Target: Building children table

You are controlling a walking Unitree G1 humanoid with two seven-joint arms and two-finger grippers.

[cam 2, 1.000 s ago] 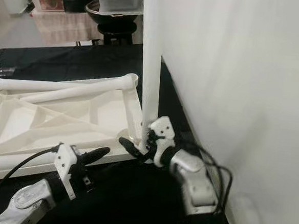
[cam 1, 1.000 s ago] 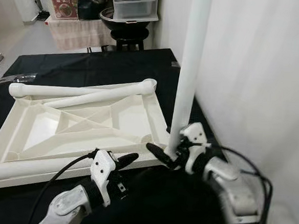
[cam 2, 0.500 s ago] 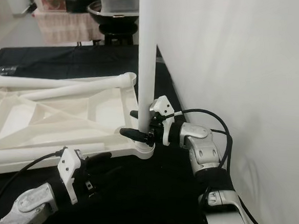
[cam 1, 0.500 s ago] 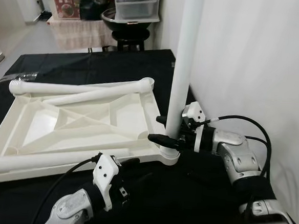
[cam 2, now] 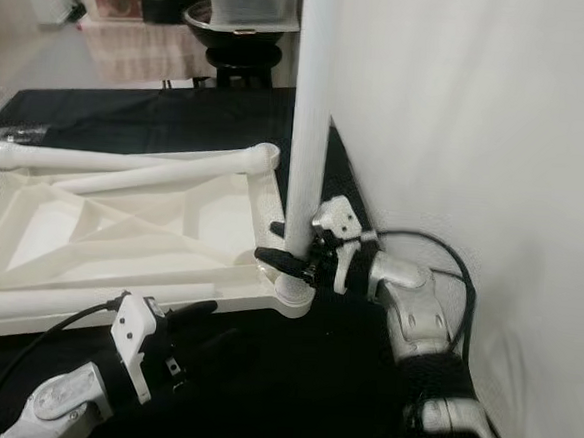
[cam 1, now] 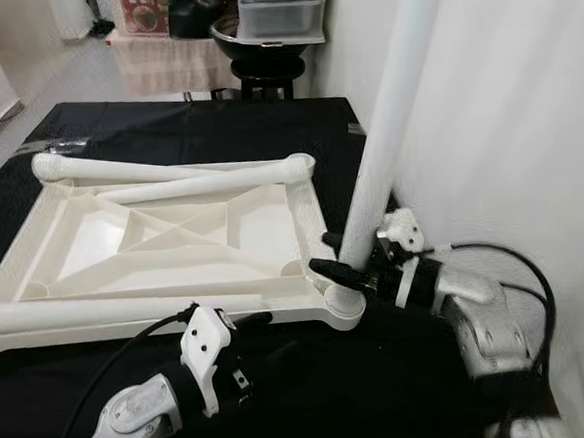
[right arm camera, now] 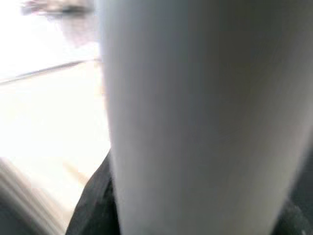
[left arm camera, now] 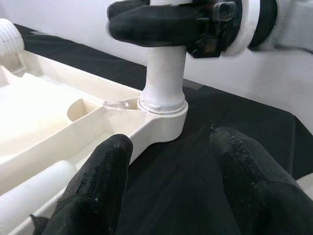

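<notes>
A white plastic tabletop (cam 1: 160,240) is laid upside down on a desk (cam 1: 177,136) covered in black cloth, its underside ribbed with diagonal struts. A smooth white cylindrical leg (cam 1: 382,155) is stood upright in the round corner socket (cam 1: 344,305) nearest the white wall. The right gripper (cam 1: 347,263) is closed around the lower part of this upright leg, just above the socket, with one black finger seen on each side of the tube; in the right wrist view the pale tube is seen pressed close between the dark fingers.

The left gripper (left arm camera: 168,181) is held low over the black cloth, just in front of the same corner, with its two thick, matte black fingers (left arm camera: 100,178) spread apart and nothing between them. The socket is seen beyond their gap, apart from both.

Two further round legs (cam 1: 170,175) are laid across the far edge of the tabletop, and another long leg (cam 1: 95,316) is laid along its near edge. A threaded end (left arm camera: 10,36) can be made out in the left wrist view.
</notes>
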